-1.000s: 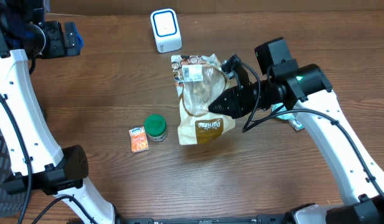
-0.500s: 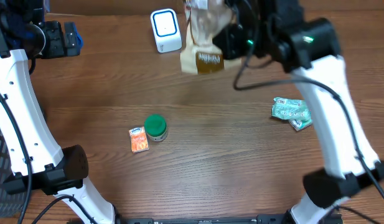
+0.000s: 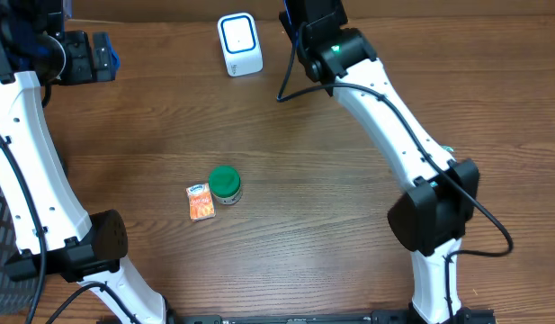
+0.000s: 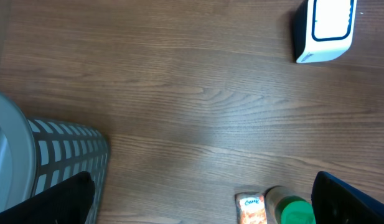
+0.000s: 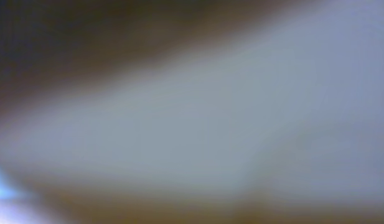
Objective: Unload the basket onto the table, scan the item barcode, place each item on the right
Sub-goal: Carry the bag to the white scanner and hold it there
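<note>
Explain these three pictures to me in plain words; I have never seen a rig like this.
These are two white robot arms at a wooden table: the left arm and the right arm. The wide picture looks down from above; the other two come from a camera on each wrist. On the table stand a white scanner, a green-lidded jar and a small orange packet. The left end effector is open and holds nothing; its camera also shows a gridded basket. The right end effector is closed, but that arm reaches past the top edge of the view and its camera shows only blur, so what it holds, if anything, cannot be told.
</note>
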